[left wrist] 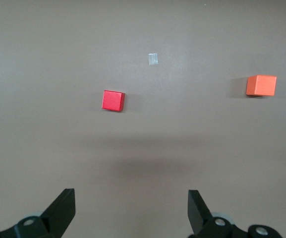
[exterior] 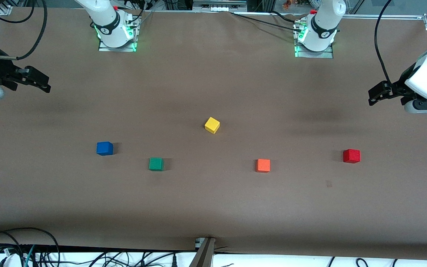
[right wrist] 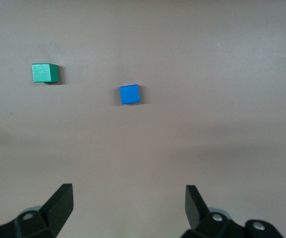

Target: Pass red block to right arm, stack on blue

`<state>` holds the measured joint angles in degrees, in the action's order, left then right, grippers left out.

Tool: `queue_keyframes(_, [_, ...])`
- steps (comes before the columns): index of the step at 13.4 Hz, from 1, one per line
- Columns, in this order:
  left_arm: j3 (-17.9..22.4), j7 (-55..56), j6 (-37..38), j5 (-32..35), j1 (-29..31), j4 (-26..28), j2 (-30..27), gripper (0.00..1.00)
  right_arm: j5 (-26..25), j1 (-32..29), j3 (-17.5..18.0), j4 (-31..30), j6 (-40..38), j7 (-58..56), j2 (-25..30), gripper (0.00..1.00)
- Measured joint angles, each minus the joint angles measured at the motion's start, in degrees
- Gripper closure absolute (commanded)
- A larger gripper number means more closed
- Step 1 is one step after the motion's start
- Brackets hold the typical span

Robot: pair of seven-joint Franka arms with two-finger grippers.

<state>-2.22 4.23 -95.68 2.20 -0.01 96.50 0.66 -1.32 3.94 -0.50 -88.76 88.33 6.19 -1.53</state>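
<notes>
The red block [exterior: 351, 155] [left wrist: 113, 100] lies alone on the brown table toward the left arm's end. My left gripper [exterior: 374, 97] [left wrist: 132, 198] hangs open and empty over bare table at that end, well apart from the block. The blue cube [exterior: 104, 148] [right wrist: 129, 94] rests toward the right arm's end. Over the table edge at that end my right gripper [exterior: 45, 83] [right wrist: 129, 196] is also open, holding nothing. Both arms wait at the sides.
Between red and blue lie an orange cube [exterior: 262, 165] [left wrist: 261, 85], a green cube [exterior: 156, 164] [right wrist: 45, 73] and, farther from the camera, a yellow cube [exterior: 212, 125]. A small pale patch [exterior: 328, 183] [left wrist: 153, 59] marks the table near the red block.
</notes>
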Motion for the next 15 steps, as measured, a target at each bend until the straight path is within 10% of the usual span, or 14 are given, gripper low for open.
queue_keyframes(9, [0.9, -7.0, -0.6, 0.0, 4.0, 0.1, 6.7, 0.0, 0.6, 0.0, -0.1, 0.0, 0.7, 0.0, -0.1, 0.0])
queue_keyframes(15, [1.2, -16.0, -14.5, 0.0, 8.0, 1.1, 20.0, 0.0, 0.8, 0.0, -0.2, 0.0, 0.8, 0.0, -0.2, 0.0])
